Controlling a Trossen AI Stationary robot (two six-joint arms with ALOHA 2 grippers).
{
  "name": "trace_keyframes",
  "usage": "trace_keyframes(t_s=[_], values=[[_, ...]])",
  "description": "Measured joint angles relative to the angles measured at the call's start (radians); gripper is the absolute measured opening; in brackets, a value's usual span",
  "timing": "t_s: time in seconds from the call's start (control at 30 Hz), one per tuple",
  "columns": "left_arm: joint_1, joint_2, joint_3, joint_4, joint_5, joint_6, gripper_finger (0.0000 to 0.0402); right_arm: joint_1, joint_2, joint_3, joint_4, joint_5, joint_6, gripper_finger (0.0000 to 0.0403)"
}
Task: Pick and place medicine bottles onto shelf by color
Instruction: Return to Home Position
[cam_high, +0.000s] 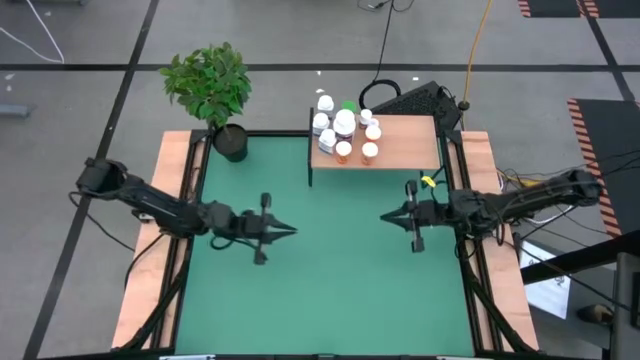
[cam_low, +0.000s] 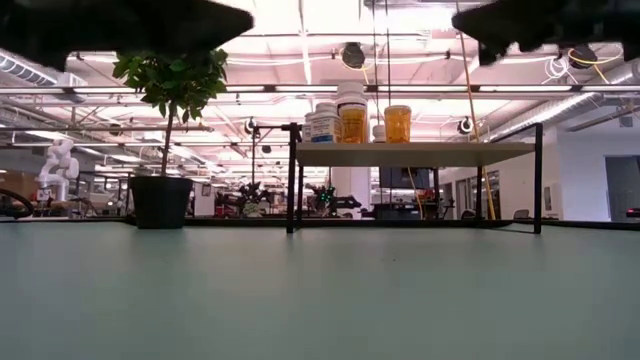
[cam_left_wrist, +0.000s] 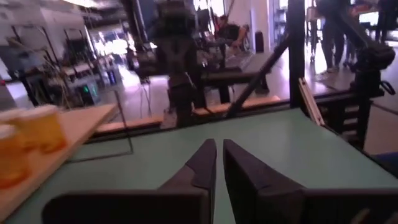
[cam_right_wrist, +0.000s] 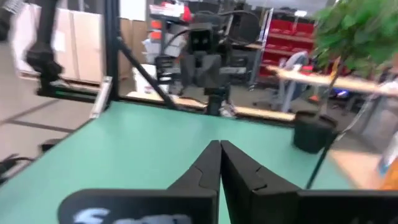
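The medicine bottles (cam_high: 344, 128) all stand on the shelf (cam_high: 408, 142), bunched at its left end. The white ones are mostly by the left edge. The orange ones with white caps are beside them, some at the front edge. One cap at the back looks green, but it is too small to be sure.

The shelf stands at the far edge of the table (cam_high: 330, 300), right of the middle. A plant pot (cam_high: 231, 142) sits at the far left corner.

The left gripper (cam_high: 288, 231) hangs over the table's left half, fingers almost together, holding nothing. The right gripper (cam_high: 384, 216) hangs over the right half, fingers pressed together, also empty.
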Motion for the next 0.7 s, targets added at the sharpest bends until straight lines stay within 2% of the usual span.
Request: trace_keyframes(t_s=[0.13, 0.23, 0.43, 0.57, 0.7], values=[[0.009, -0.089, -0.125, 0.046, -0.015, 0.017, 0.0026, -0.011, -0.079, -0.067, -0.006, -0.048, 0.063, 0.0002], [0.028, -0.14, -0.181, 0.074, -0.025, 0.044, 0.0017, -0.013, -0.153, -0.099, -0.006, -0.044, 0.065, 0.0001], [0.053, -0.205, -0.235, 0.073, -0.028, -0.013, 0.0005, -0.015, -0.318, -0.119, -0.118, -0.051, 0.081, 0.0001], [0.079, -0.274, -0.263, 0.072, -0.034, -0.053, 0.0011, -0.016, -0.387, -0.12, -0.237, -0.051, 0.094, 0.0], [0.105, -0.36, -0.306, 0.063, -0.034, -0.097, 0.0019, -0.016, -0.423, -0.12, -0.273, -0.051, 0.097, 0.0]])
